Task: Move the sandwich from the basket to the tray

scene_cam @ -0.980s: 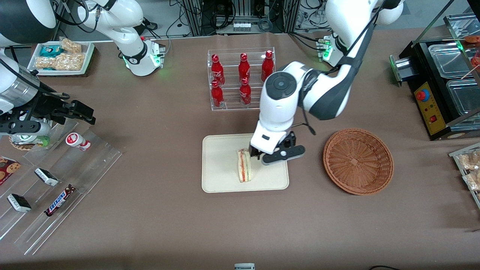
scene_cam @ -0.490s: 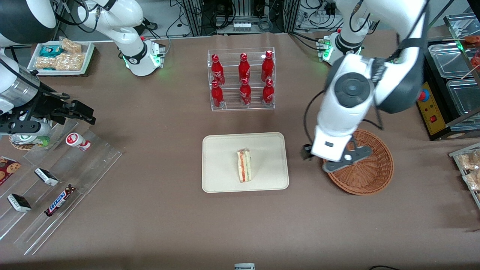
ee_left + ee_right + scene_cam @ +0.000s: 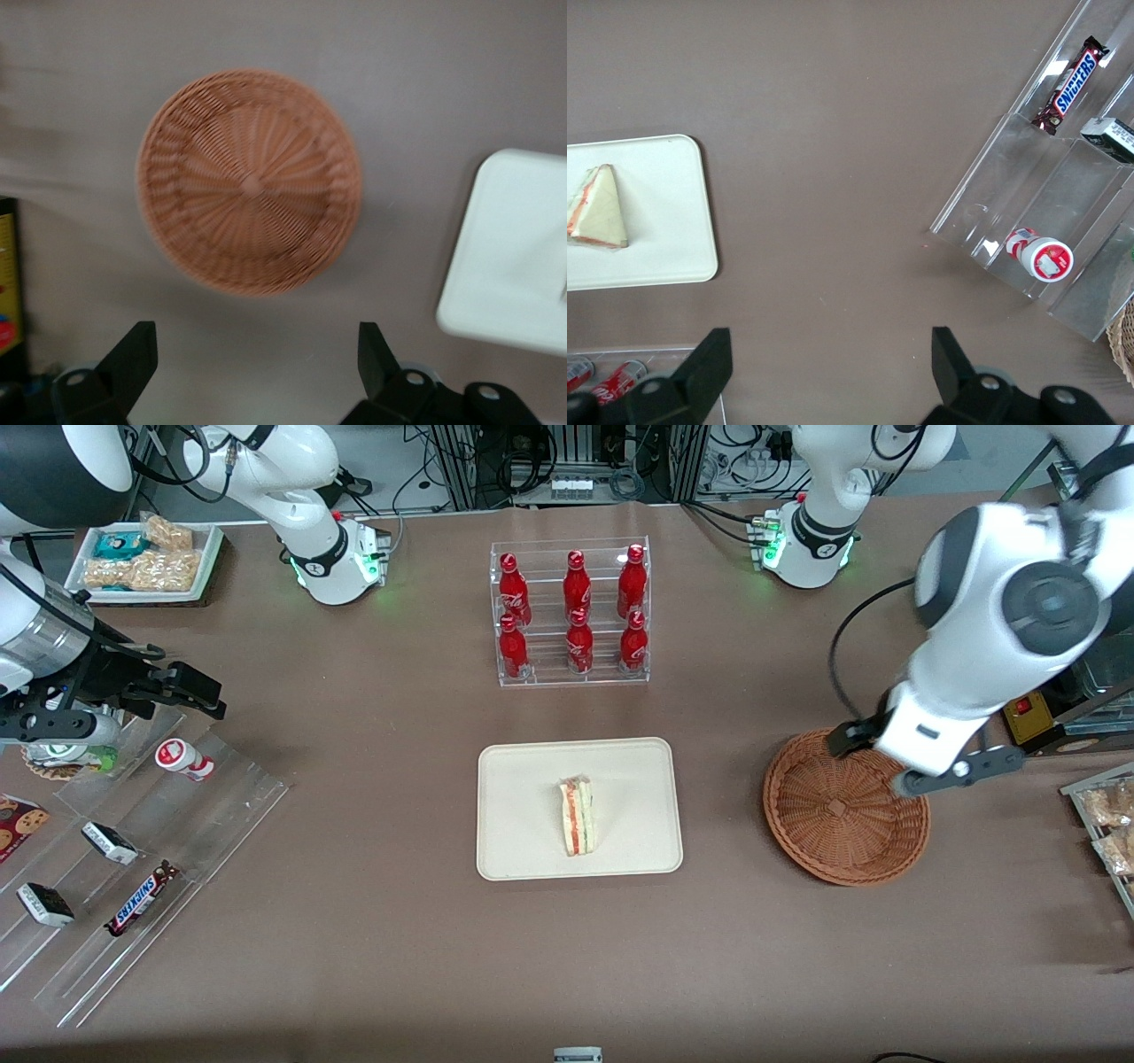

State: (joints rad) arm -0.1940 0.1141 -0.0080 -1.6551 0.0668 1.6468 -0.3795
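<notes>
Front view: camera high up, looks down at whole table from front, far away. Sees both arms, tray, basket.

Left wrist view: camera on working arm, looks straight down, closer. Gripper at picture edge, fingers wide apart, high over table near basket. Tray corner shows too.

Right wrist view: camera on parked arm, looks straight down. Sees tray end with sandwich.

All three share tray.
</notes>
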